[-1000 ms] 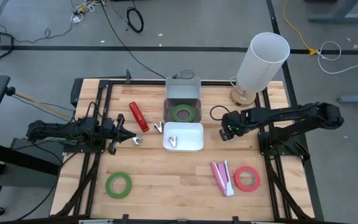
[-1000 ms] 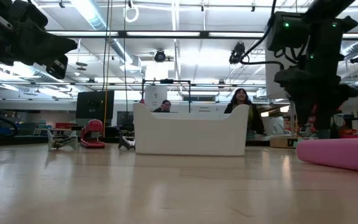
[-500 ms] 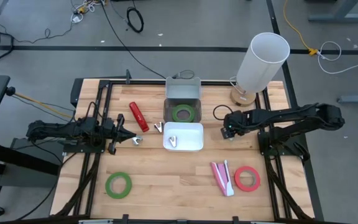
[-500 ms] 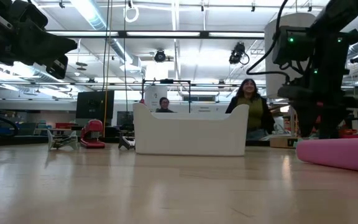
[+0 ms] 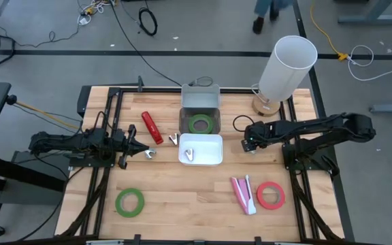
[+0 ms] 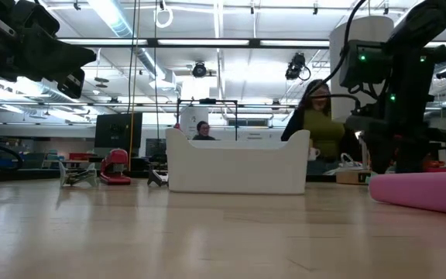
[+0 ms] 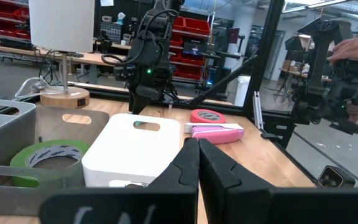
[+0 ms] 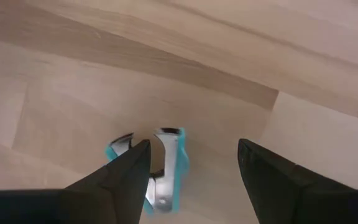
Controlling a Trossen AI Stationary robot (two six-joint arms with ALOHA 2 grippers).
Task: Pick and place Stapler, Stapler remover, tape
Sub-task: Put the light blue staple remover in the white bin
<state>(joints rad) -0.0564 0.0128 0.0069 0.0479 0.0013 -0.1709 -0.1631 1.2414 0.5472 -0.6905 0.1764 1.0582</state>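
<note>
My right gripper (image 5: 250,145) points down, open, over a teal staple remover (image 8: 161,169) that lies on the table; in the right wrist view (image 8: 191,186) the remover sits between the fingers, close to one of them. I cannot tell whether that finger touches it. My left gripper (image 5: 132,150) is shut and empty at the table's left, with a metal staple remover (image 5: 150,154) lying just ahead of it. A red stapler (image 5: 151,127), a green tape roll (image 5: 129,202), a pink stapler (image 5: 243,194) and a red tape roll (image 5: 270,195) lie on the table.
A white bin (image 5: 213,158) at the middle holds a staple remover (image 5: 188,155). Behind it a grey bin (image 5: 200,101) holds a green tape roll (image 5: 201,124). Another remover (image 5: 173,139) lies left of the white bin. A white lamp (image 5: 284,68) stands at the far right. A person (image 6: 316,128) stands beyond the table.
My right gripper has moved down slightly toward the table and has stayed open, pointing down. In the room behind the table a person has walked.
</note>
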